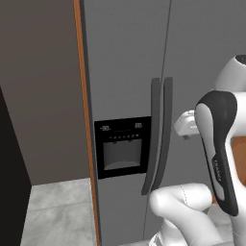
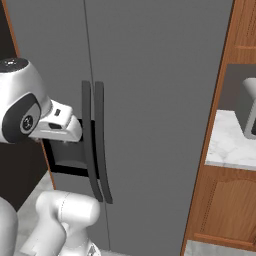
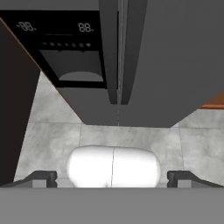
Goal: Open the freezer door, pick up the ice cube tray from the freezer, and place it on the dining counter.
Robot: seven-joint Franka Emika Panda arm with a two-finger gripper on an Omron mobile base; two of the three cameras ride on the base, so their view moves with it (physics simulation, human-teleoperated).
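The freezer door is shut; it is matte grey with a black dispenser panel and a long dark curved handle. From the right the same door and handle show. My gripper is open with nothing between its fingertips. It hangs in front of the two handles at mid height and points down along the doors. The hand view has the dispenser panel at upper left and the handle straight ahead. The ice cube tray is hidden behind the shut door. The dining counter is out of view.
The plain grey door with its own handle is shut beside the freezer door. Brown wooden cabinets carry a small marble counter with a grey appliance on the right. Grey tiled floor lies to the left.
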